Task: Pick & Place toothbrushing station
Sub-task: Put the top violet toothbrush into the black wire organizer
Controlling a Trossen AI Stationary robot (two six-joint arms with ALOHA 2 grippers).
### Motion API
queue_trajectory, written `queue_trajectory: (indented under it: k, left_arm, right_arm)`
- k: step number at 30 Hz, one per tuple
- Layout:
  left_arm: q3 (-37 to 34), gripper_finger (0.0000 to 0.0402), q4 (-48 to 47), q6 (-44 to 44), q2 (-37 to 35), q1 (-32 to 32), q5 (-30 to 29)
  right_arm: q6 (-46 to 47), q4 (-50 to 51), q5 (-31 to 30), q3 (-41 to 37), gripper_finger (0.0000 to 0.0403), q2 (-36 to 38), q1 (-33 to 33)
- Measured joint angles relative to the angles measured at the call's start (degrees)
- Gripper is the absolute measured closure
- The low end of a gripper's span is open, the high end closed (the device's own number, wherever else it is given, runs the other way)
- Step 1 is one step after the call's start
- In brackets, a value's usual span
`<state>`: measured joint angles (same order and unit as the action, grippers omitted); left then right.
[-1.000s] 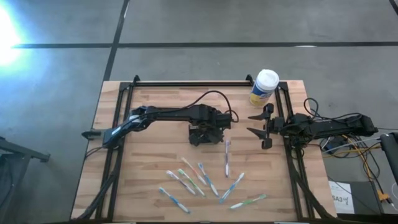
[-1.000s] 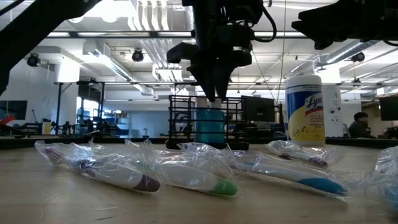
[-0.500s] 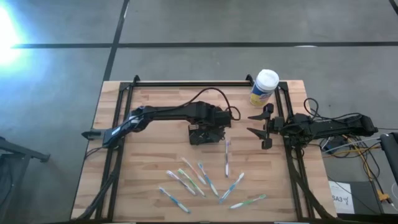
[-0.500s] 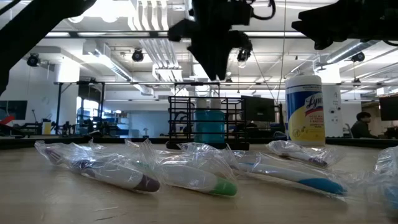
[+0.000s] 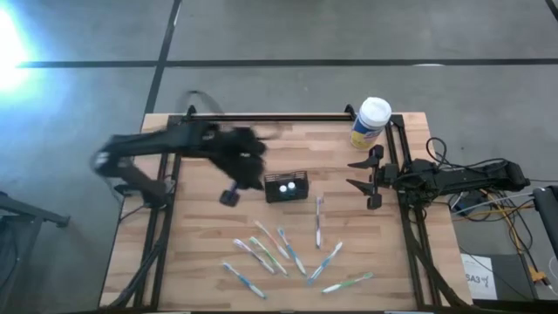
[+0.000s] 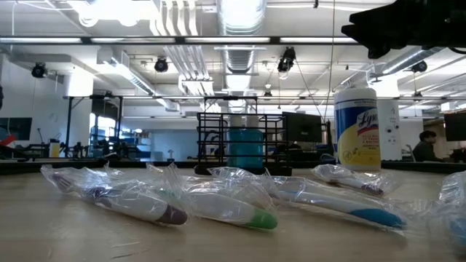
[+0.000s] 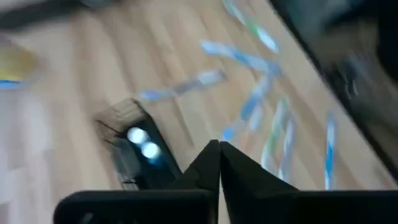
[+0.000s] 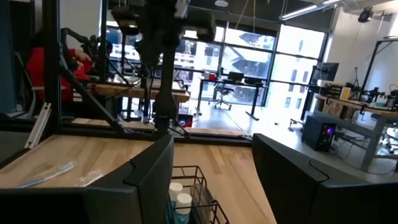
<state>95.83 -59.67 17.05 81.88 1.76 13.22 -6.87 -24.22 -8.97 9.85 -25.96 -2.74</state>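
The toothbrushing station (image 5: 286,187), a small black slotted box with two white-topped items inside, stands upright on its base at the table's middle. It also shows in the low view (image 6: 244,142), the left wrist view (image 7: 134,155) and the right wrist view (image 8: 186,193). My left gripper (image 5: 229,196) (image 7: 217,148) is shut and empty, raised to the left of the station. My right gripper (image 5: 362,181) (image 8: 211,168) is open and empty, to the right of the station, its fingers pointing toward it.
Several plastic-wrapped toothbrushes (image 5: 288,249) (image 6: 218,204) lie scattered on the table's near half. A yellow wipes canister with a white cap (image 5: 370,122) (image 6: 357,127) stands at the far right. Black rails (image 5: 261,118) run along the table's far and side edges.
My left gripper has risen from above the station, out of the low view, and swung quickly toward the table's left edge. The station has stayed where it was.
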Motion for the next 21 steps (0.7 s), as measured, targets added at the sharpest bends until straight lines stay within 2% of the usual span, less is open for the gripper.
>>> queue_trajectory:
  k: [6, 11, 15, 21]
  left_arm:
    - [-31.7, 0.0394, 28.2, -15.2, -25.8, 0.2, -12.2]
    - [-54.5, 0.0397, 49.7, -23.6, -41.5, 0.4, -15.9]
    - [-67.7, 0.0399, 61.0, -26.2, -47.3, 0.4, -15.8]
    - [-81.0, 0.0399, 70.6, -26.1, -51.1, 0.4, -17.0]
  right_arm:
    - [0.9, 0.0, 0.0, 0.0, 0.0188, 0.0, 0.0]
    - [4.0, -1.1, 0.0, 0.0, 0.0188, 0.0, 0.0]
    - [6.0, -2.2, 0.0, 0.0, 0.0188, 0.0, 0.0]
    - [7.6, -2.2, -0.1, 0.0, 0.0188, 0.0, 0.0]
